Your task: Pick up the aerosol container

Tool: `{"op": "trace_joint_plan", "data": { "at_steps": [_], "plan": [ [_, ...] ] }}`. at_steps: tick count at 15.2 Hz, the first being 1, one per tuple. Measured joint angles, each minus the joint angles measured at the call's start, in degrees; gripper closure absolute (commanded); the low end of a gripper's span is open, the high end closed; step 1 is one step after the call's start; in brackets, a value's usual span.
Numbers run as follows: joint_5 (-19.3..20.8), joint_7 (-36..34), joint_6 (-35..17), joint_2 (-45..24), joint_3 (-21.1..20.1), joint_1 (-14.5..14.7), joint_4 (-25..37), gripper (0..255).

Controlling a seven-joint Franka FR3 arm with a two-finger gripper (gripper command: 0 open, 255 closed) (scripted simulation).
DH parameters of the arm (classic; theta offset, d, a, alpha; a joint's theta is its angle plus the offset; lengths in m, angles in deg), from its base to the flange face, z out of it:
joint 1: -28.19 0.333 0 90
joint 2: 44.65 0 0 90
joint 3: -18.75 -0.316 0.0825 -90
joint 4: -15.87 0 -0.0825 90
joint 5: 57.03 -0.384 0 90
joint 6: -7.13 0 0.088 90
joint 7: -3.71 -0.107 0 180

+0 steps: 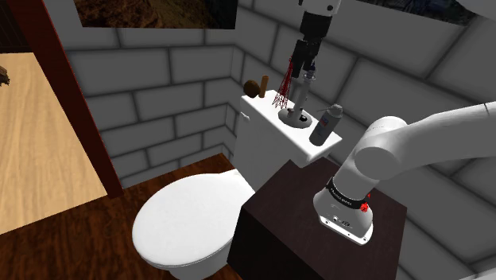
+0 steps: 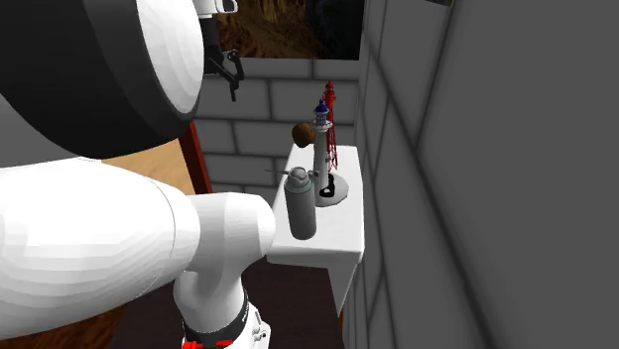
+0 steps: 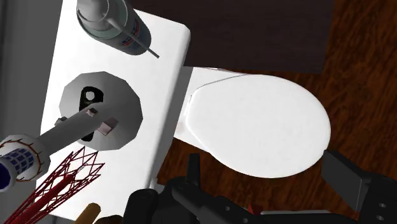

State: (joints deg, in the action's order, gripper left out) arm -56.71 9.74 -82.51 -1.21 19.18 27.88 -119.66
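The aerosol container [image 1: 326, 125] is a grey can with a darker cap, upright on the white toilet tank lid [image 1: 270, 119] at the end nearest the stand. It appears close up in the second exterior view [image 2: 302, 205], and from above in the wrist view [image 3: 111, 25]. My gripper [image 1: 307, 68] hangs well higher than the lid, out in front of the tank on the toilet seat's side. In the wrist view the gripper [image 3: 267, 184] is open with nothing between its fingers, and the can lies far off to one side of them.
A white lighthouse model [image 1: 300, 99] on a round grey base, a red lattice tower [image 1: 282, 89] and a brown wooden piece [image 1: 253, 85] share the lid. The closed white toilet seat [image 1: 187, 223] sits below. Grey block walls close in behind.
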Motion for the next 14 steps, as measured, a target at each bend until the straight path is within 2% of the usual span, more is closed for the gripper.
{"op": "trace_joint_plan", "data": {
  "at_steps": [3, 7, 14],
  "plan": [
    [0.78, 0.49, -0.98, 2.11, 0.76, -0.61, -2.53, 0],
    [4.08, 2.9, -3.18, 8.39, 4.09, -3.1, -9.18, 0],
    [11.87, 8.36, -7.5, 18.49, 11.91, -9.57, -19.79, 0]
  ]
}}
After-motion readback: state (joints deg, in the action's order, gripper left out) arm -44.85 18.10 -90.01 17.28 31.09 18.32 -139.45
